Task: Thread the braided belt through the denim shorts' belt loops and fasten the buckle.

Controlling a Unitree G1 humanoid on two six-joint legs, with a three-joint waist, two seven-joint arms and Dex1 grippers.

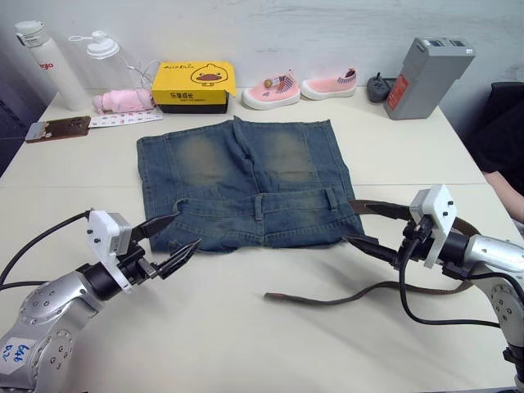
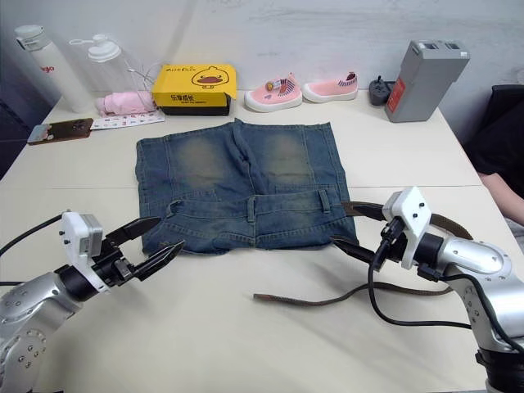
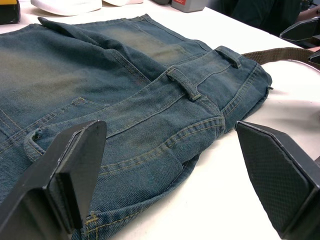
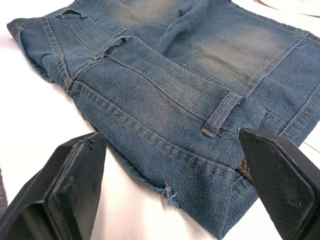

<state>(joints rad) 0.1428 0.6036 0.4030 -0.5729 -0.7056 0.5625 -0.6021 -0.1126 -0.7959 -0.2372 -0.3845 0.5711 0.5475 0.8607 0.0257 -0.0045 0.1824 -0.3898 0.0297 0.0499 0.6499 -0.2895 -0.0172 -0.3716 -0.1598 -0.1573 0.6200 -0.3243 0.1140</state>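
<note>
The denim shorts (image 1: 241, 184) lie flat mid-table with the waistband toward me. Belt loops show at the waistband's middle (image 1: 259, 205) and right (image 1: 331, 198). The braided belt (image 1: 368, 292) leaves the waistband's right end (image 3: 280, 54), curves behind my right gripper (image 1: 358, 223), and trails back along the table to its free end (image 1: 270, 295). I cannot see the buckle. My right gripper is open beside the shorts' right waist corner, holding nothing. My left gripper (image 1: 185, 231) is open at the left waist corner, just off the denim.
Along the far edge stand two bottles (image 1: 42, 57), a phone (image 1: 57, 128), a pink cloth (image 1: 123, 101), a yellow box (image 1: 194, 86), pink shoes (image 1: 299, 88) and a grey battery pack (image 1: 426, 78). A person in dark clothing (image 1: 503, 139) sits at the right.
</note>
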